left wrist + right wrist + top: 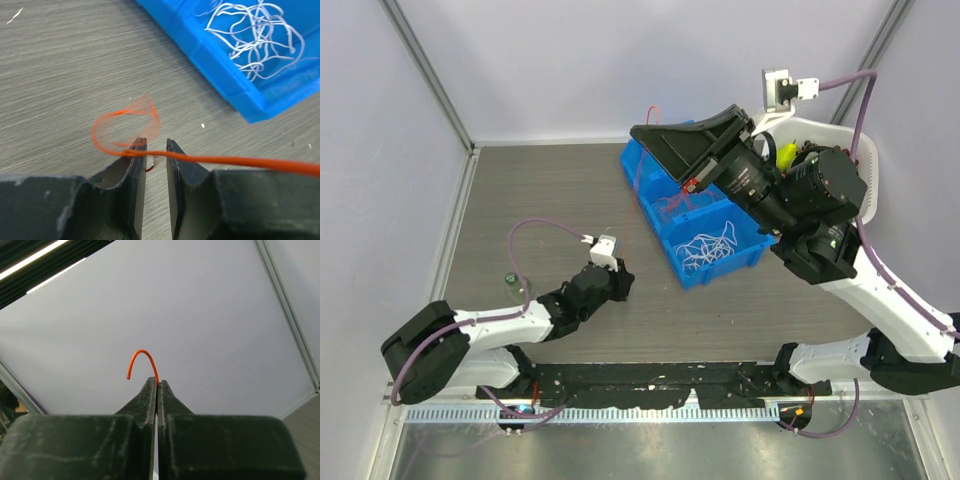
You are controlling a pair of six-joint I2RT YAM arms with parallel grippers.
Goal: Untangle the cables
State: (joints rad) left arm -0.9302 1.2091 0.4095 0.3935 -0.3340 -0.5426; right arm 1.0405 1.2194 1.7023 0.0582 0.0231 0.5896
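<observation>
Top external view, tabletop: a grey, wood-grained tabletop [550,190] is seen, walled in by pale panels.
Bin: a blue plastic bin with divided compartments [650,215] is set on the table right of centre, at a slant; one corner of it is caught in the left wrist view [225,75].
Right gripper: the black right gripper [638,133] is held high above the far end of the bin. In its wrist view its fingers [156,385] are pressed together, and a thin cord is pinched at their tips.
Left gripper: the black left gripper [623,278] is held low over the table, just left of the bin. Its fingers [156,145] are parted by a narrow gap, and nothing is gripped between them.
White cables: a curly bundle of thin white cables [705,248] is lying in the nearest compartment [255,37].
Orange-red cable: a thin orange-red cable [225,161] is laid across both left fingertips, looped beyond them and run off to the right. Its hooked end [142,352] is seen above the right fingertips.
Pinkish cable: faint pale cords, possibly pinkish, are made out in the middle compartment [675,205].
</observation>
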